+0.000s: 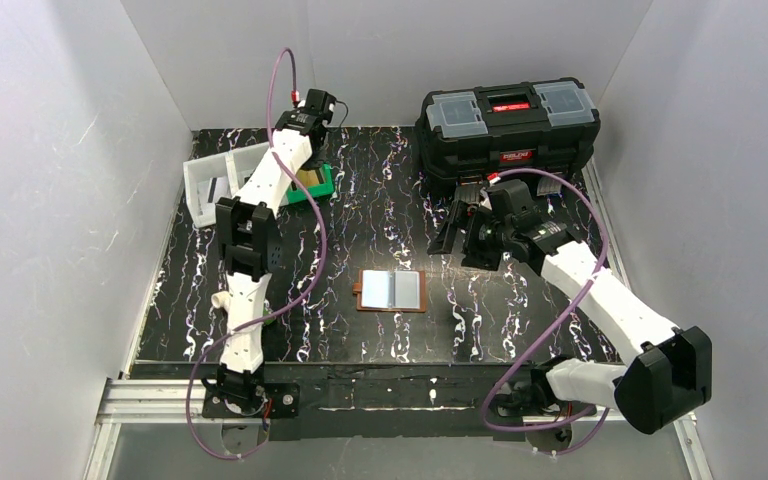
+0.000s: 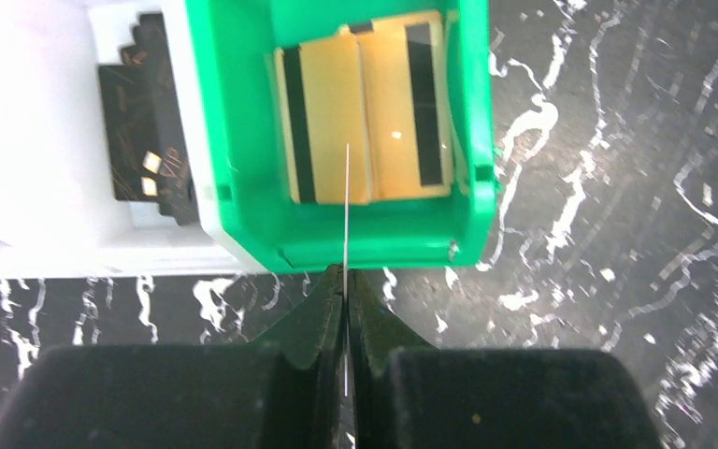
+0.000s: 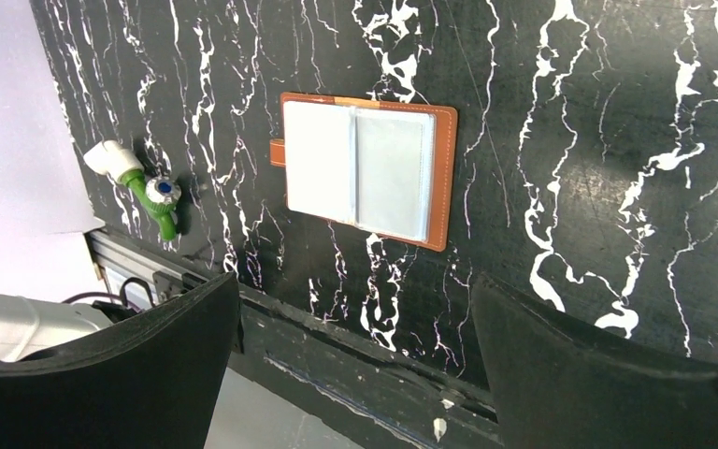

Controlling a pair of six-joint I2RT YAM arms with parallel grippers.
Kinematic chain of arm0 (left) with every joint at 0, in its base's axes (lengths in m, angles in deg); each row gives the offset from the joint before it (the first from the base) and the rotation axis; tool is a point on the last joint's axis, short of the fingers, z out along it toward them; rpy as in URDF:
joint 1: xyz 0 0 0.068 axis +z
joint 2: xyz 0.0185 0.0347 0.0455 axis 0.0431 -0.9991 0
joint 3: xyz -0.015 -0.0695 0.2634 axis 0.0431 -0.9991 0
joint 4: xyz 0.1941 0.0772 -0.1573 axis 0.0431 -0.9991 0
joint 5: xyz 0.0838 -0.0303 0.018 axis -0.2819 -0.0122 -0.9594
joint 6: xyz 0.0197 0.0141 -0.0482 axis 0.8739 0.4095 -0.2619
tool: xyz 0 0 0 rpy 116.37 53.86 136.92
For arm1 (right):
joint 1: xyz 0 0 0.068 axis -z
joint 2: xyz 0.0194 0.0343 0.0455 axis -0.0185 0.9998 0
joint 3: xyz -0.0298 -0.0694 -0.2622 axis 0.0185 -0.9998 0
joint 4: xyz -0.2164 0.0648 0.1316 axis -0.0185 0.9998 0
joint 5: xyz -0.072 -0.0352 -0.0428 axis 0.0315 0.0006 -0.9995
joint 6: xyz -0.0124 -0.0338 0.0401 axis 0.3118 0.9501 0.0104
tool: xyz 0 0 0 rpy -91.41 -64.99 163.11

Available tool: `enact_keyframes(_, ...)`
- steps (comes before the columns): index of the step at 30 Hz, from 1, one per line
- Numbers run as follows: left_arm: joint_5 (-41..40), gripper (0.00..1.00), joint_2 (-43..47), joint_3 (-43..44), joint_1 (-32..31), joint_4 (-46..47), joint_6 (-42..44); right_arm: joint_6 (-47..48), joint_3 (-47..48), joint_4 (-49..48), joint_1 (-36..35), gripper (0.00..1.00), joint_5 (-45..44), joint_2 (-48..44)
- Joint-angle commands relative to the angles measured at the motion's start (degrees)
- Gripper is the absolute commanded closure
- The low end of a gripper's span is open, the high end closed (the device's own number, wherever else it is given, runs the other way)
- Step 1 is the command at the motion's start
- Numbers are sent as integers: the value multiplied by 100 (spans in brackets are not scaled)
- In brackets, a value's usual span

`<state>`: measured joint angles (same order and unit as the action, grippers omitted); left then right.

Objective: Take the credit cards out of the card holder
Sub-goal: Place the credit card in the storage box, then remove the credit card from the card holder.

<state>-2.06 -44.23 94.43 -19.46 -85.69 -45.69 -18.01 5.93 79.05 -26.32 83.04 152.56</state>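
Observation:
The brown card holder [image 1: 392, 290] lies open and flat at the table's middle, its pale pockets up; it also shows in the right wrist view [image 3: 369, 168]. My left gripper [image 2: 346, 281] is shut on a thin credit card [image 2: 347, 215] seen edge-on, and holds it above the green bin [image 2: 243, 140]. Two gold cards [image 2: 369, 117] with black stripes lie in that bin. In the top view the left gripper [image 1: 310, 112] is at the back, left of the middle. My right gripper [image 1: 460, 235] is open and empty, up off the table to the right of the holder; it also shows in its wrist view [image 3: 355, 290].
A white bin [image 2: 47, 122] beside the green one holds a dark card [image 2: 140, 122]. A big black toolbox [image 1: 508, 125] stands at the back right. A small white and green piece [image 3: 150, 192] lies left of the holder near the front edge.

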Motion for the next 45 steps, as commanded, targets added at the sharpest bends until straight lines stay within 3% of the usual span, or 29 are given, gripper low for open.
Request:
enact_keyframes(1,-1024,100,-256,582,37,-184,569,142,-40,218,13,0,-212,-269)
enact_keyframes(11,-1218,99,-948,1189,81,241,1044,145,-25,435,13,0,-292,-428)
enact_keyframes(15,-1189,88,-1007,1290,77,222,1093,125,-51,465,13,0,-306,-445)
enact_keyframes(19,-1004,57,-893,1276,81,171,1089,126,-32,507,13,0,-282,-361)
enact_keyframes(21,-783,48,-767,1223,83,186,1073,149,25,560,13,0,-241,-293)
enact_keyframes(27,66,42,-134,863,89,229,859,277,174,701,13,0,-272,-35)
enact_keyframes(31,830,42,597,157,69,243,528,292,157,674,21,0,-466,37)
enact_keyframes(35,1419,42,1504,-1073,-105,423,203,293,146,589,70,0,-619,145)
enact_keyframes(45,1680,40,3376,-4011,-1274,834,-215,167,-76,264,380,0,-473,402)
